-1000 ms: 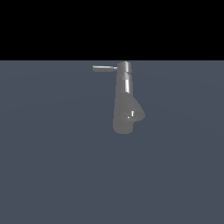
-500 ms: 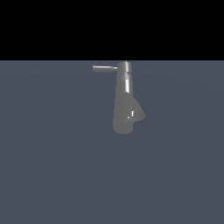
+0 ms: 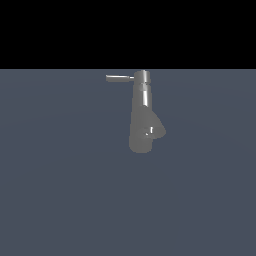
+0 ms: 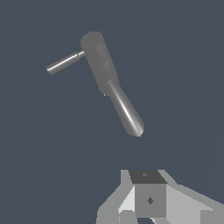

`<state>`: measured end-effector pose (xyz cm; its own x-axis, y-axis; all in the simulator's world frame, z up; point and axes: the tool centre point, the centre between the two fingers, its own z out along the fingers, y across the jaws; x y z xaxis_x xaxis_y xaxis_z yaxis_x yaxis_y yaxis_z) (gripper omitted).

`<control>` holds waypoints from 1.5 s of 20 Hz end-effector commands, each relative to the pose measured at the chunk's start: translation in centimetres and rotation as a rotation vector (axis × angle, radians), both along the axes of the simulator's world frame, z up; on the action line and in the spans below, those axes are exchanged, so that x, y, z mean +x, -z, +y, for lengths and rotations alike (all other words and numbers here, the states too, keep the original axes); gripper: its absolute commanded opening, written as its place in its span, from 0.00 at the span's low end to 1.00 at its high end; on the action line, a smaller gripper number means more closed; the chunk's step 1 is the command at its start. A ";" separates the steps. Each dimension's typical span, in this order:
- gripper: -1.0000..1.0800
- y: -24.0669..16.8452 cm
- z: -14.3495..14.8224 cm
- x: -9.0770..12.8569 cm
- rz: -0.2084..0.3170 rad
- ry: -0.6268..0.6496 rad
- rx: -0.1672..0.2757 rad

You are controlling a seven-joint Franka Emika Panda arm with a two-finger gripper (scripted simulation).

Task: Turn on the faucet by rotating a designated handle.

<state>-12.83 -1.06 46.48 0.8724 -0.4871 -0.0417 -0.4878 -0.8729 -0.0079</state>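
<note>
The grey metallic faucet [image 3: 142, 122] stands in the middle of the exterior view, its shiny column rising from a wider flared body. The thin handle [image 3: 119, 78] juts level from the cap toward the exterior view's left. In the wrist view the faucet [image 4: 111, 83] lies ahead of my gripper [image 4: 148, 176], with the handle [image 4: 64, 63] sticking out sideways from its far end. My gripper is well short of the faucet and touches nothing. Its fingertips [image 4: 150, 199] show as one joined block, so it looks shut and empty. The arm does not show in the exterior view.
A plain dark grey-blue floor [image 3: 65, 190] spreads around the faucet on all sides. A black band fills the upper part of the exterior view. No other objects show.
</note>
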 end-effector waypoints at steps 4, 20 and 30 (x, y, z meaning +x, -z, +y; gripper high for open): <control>0.00 1.4 0.6 3.6 0.007 0.131 -0.008; 0.00 7.7 2.6 13.4 0.024 0.507 -0.033; 0.00 13.3 4.2 18.7 0.032 0.741 -0.049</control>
<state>5.10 2.88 34.11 0.3480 -0.9371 -0.0268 -0.9361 -0.3489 0.0453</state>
